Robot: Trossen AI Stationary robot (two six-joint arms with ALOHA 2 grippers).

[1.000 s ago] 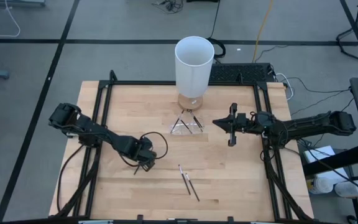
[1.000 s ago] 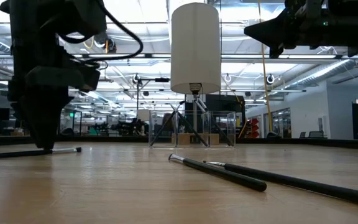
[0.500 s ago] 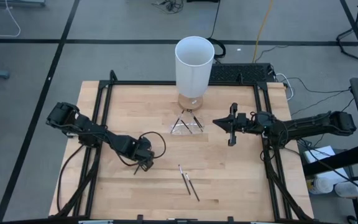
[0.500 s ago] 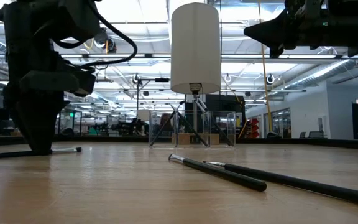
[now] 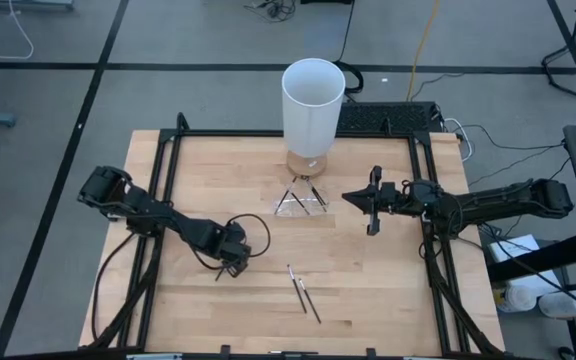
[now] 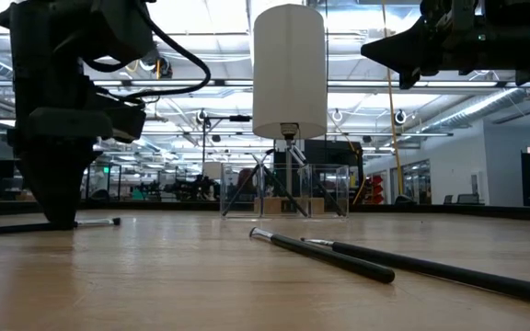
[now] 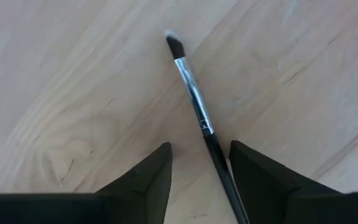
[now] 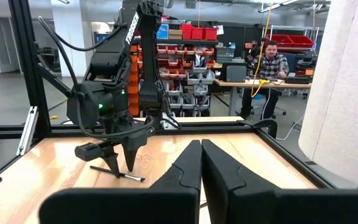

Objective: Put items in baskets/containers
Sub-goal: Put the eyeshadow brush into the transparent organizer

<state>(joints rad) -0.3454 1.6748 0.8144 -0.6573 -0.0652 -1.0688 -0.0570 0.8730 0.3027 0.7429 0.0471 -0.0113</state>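
Left gripper (image 5: 234,262): sitting low over the wood in the lower left of the high view, its fingers (image 7: 143,180) spread apart and straddling one brush-like stick (image 7: 197,112) that is lying flat on the table; the stick is passing between the two dark fingers, nearer one of them, and I cannot tell whether it is touching either
Same stick, low view: lying at the far left of the frame (image 6: 81,222), pale tip pointing toward the centre, just beside the foot of the left gripper (image 6: 58,207)
Right gripper (image 5: 370,214): hanging above the table at centre right of the high view, fingers (image 8: 188,165) pressed together with nothing between them
Clear container (image 5: 299,201): standing just below the tall white cylinder (image 5: 312,105) at upper centre of the high view, with a few sticks leaning crossed inside it (image 6: 270,184)
Loose sticks: two lying side by side on the bare wood at lower centre of the high view (image 5: 304,293), well apart from the container; in the low view they are stretching across the lower right (image 6: 339,257)
Table (image 5: 398,290): pale wood, framed by dark rails
Room behind: a person (image 8: 271,65) sitting at a desk in the upper right of the right wrist view
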